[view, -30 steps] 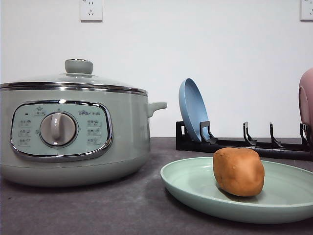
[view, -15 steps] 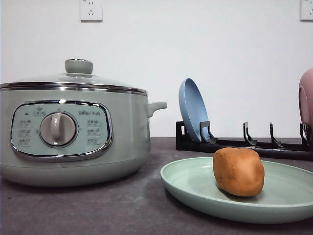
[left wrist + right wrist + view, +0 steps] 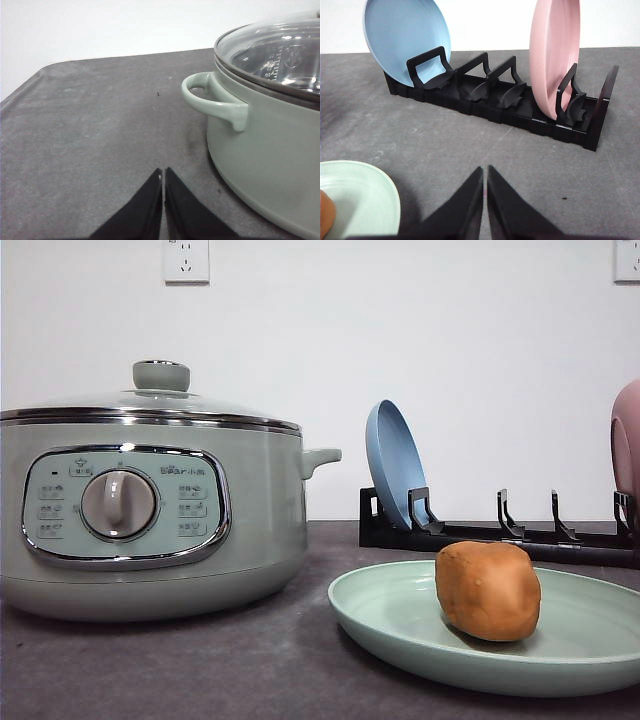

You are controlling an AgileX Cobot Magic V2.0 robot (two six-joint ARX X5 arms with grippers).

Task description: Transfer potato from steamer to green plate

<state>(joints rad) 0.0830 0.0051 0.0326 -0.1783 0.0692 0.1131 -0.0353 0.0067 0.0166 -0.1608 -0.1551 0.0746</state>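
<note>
The orange-brown potato [image 3: 488,590] lies on the green plate [image 3: 400,625] at the front right of the table. A sliver of the potato [image 3: 326,217] and the green plate [image 3: 365,197] show beside my right gripper [image 3: 485,172], which is shut and empty over bare table. The pale green steamer [image 3: 150,510] stands at the left with its glass lid on. My left gripper [image 3: 163,175] is shut and empty, low over the table beside the steamer [image 3: 270,125] and its side handle.
A black plate rack [image 3: 500,532] stands behind the green plate, holding an upright blue plate [image 3: 395,465] and a pink plate [image 3: 627,445]. In the right wrist view the rack [image 3: 500,97] lies ahead of the fingers. Grey tabletop [image 3: 90,130] stretches away from the steamer.
</note>
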